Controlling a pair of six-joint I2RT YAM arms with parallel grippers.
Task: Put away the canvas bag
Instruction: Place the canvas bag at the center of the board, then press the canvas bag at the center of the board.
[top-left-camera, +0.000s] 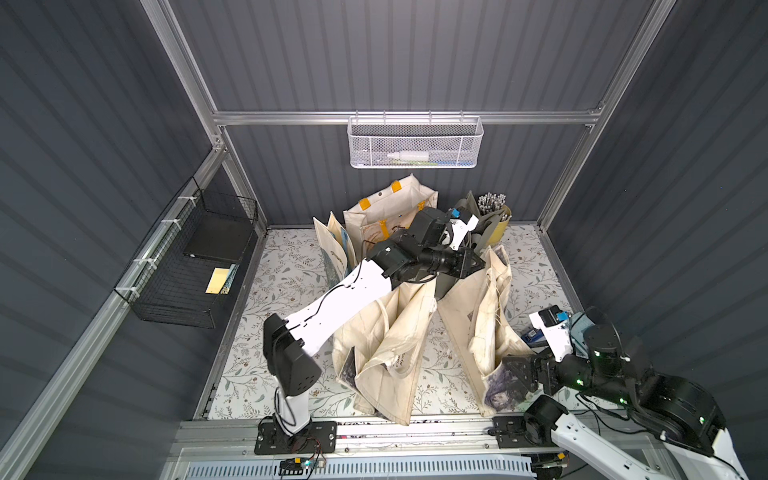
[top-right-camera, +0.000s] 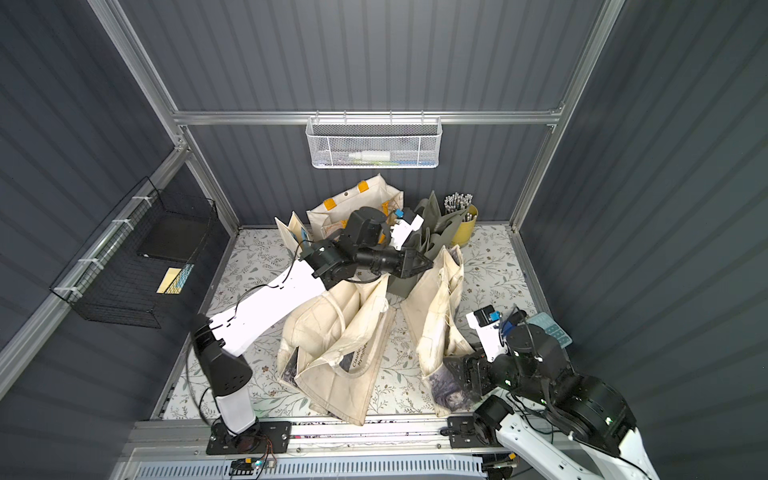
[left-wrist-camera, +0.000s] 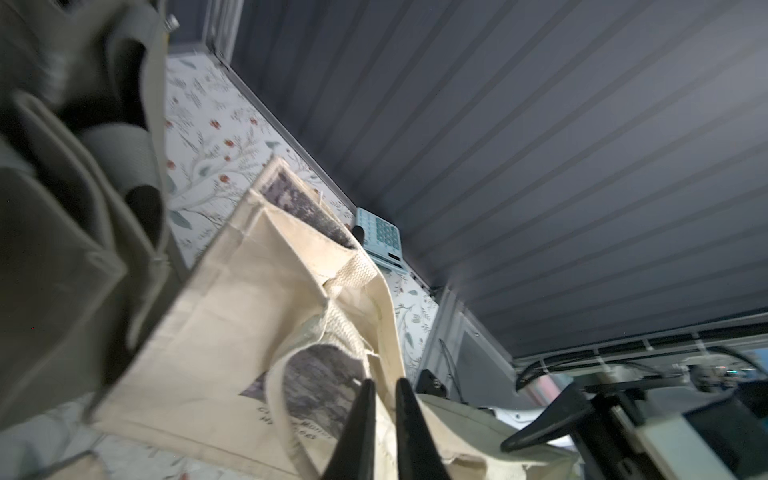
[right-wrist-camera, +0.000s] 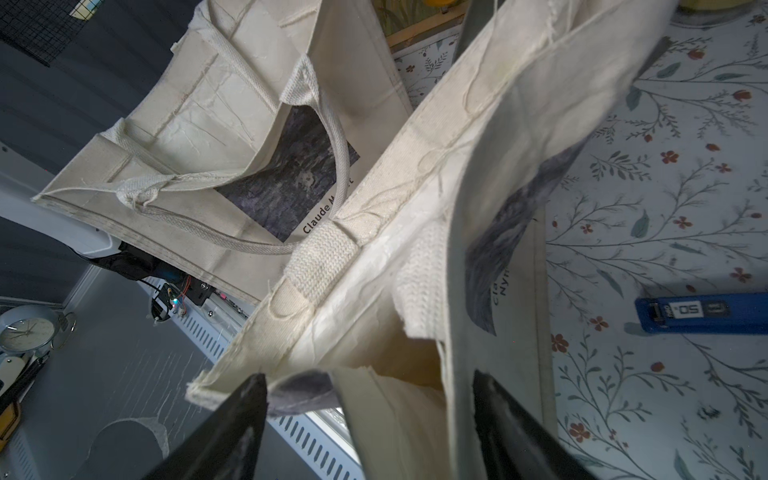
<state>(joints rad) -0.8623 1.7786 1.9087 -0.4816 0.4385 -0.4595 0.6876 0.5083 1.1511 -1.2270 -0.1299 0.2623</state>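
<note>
The canvas bag (top-left-camera: 490, 316) (top-right-camera: 436, 316) is cream with a dark purple print and stands open on the floral floor, right of centre. My left gripper (top-left-camera: 480, 264) (top-right-camera: 428, 264) reaches its far top end. In the left wrist view this gripper (left-wrist-camera: 384, 384) is shut, with nothing between its fingers. My right gripper (top-left-camera: 509, 372) (top-right-camera: 461, 370) is at the bag's near end. In the right wrist view it (right-wrist-camera: 368, 374) stands open, with its jaws wide on either side of the bag's side panel (right-wrist-camera: 457, 166).
A second cream printed bag (top-left-camera: 386, 345) (right-wrist-camera: 187, 145) stands just left. Behind are an olive-grey bag (top-left-camera: 469, 232), a tote with yellow tabs (top-left-camera: 390, 208) and a yellow cup of pens (top-left-camera: 496, 220). A blue box (right-wrist-camera: 702, 311) and calculator (left-wrist-camera: 380, 237) lie by the right wall. A white mesh basket (top-left-camera: 415, 143) and a black wire basket (top-left-camera: 187, 266) hang on the walls.
</note>
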